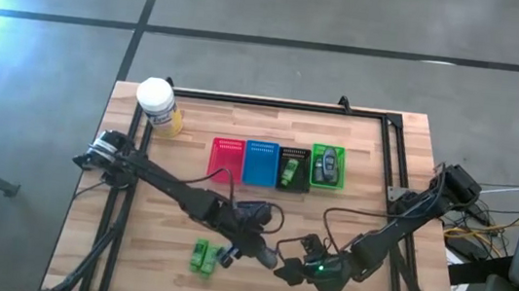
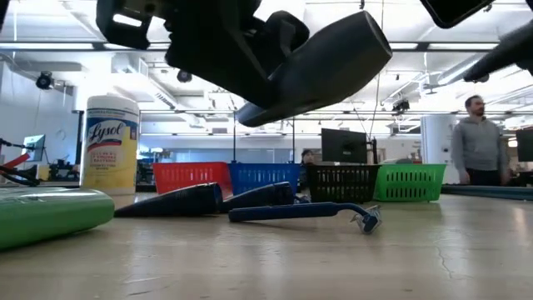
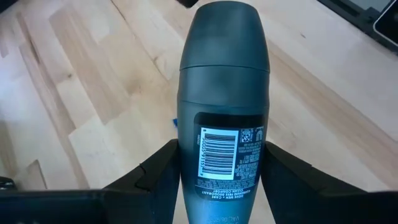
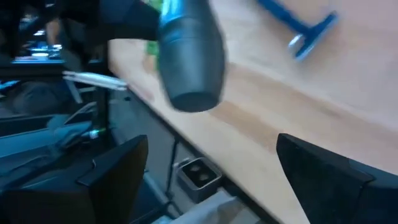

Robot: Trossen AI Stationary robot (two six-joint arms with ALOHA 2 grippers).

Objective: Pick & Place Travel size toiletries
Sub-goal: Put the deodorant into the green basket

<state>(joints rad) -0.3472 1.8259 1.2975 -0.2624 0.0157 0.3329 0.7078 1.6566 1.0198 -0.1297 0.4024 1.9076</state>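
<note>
My left gripper (image 1: 248, 248) reaches over the table's near middle and is shut on a dark grey deodorant bottle (image 3: 222, 93), also seen in the low view (image 2: 321, 62). My right gripper (image 4: 217, 168) hangs open just right of it (image 1: 292, 269), its fingers wide apart and touching nothing. A thin dark-blue razor (image 2: 304, 212) lies flat on the wood, with two dark tubes (image 2: 179, 202) behind it. Two bright green packets (image 1: 205, 257) lie near the table's near edge. The black basket (image 1: 293, 169) holds a green packet; the green basket (image 1: 327, 165) holds dark items. My left gripper pinches the deodorant bottle between its two fingers (image 3: 155, 180) on the sides of the labelled body (image 3: 221, 155), toward the base end. The rounded cap (image 3: 224, 31) points away from the gripper. The bottle is lifted clear of the table and slanted (image 2: 321, 62).
A red basket (image 1: 226, 158) and a blue basket (image 1: 260, 162) stand in the row with the other two at the table's middle. A white-lidded yellow jar (image 1: 158, 105) stands at the far left corner. A black frame (image 1: 274, 102) lines the far edge. A person (image 2: 479, 137) stands in the room behind.
</note>
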